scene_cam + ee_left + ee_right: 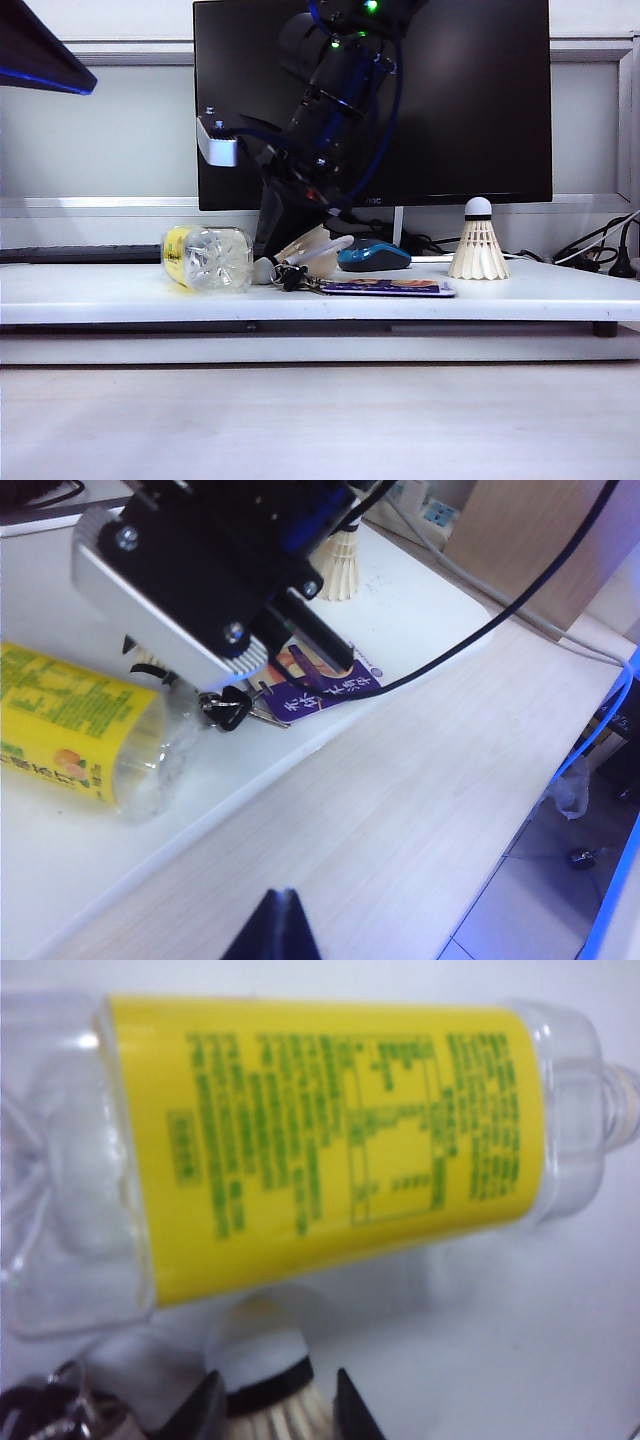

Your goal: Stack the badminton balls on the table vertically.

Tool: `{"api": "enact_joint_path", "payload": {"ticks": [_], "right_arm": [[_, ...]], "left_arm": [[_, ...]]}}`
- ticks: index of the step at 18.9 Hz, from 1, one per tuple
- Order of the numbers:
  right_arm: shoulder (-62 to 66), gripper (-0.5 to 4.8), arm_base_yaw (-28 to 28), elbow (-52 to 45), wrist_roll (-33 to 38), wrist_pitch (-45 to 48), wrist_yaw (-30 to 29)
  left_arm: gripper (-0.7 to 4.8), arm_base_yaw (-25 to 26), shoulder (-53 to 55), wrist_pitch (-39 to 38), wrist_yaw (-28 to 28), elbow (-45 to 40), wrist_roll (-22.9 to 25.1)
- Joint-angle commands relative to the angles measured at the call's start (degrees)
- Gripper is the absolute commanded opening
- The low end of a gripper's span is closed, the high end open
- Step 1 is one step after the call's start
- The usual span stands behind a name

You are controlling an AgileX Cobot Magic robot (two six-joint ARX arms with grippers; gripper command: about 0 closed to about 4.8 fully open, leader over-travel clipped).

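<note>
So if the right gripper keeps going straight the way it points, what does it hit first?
Probably the bottle: the right gripper holds a shuttlecock whose cork tip points at its yellow label, though the gap is hard to judge.

Bottle (330, 1150) crowds right end effector (275, 1400); keys (228, 708) alongside.
</note>
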Motion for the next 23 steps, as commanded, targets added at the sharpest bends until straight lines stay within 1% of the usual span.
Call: {"api": "enact_joint_path", "payload": {"ticks": [1, 13, 15, 23], "right_arm": [[-0.09, 1.44, 0.17, 0.44, -0.37, 0.13, -0.17], [0.00, 1.50, 0.24, 0.44, -0.39, -0.07, -0.63], [0.00, 1.59, 0.28, 0.42, -0.39, -0.11, -1.11], [1.40, 1.59, 1.03, 0.39, -0.46, 0.33, -1.57]], "left_arm": [[-0.06, -0.02, -0.07, 0.35, 0.09, 0.33, 0.24], [-0.06, -0.02, -0.07, 0.31, 0.13, 0.31, 0.24], [-0.06, -0.02, -0.07, 0.31, 0.11, 0.31, 0.24], [-0.06, -0.02, -0.07, 0.31, 0.11, 0.31, 0.44]]}}
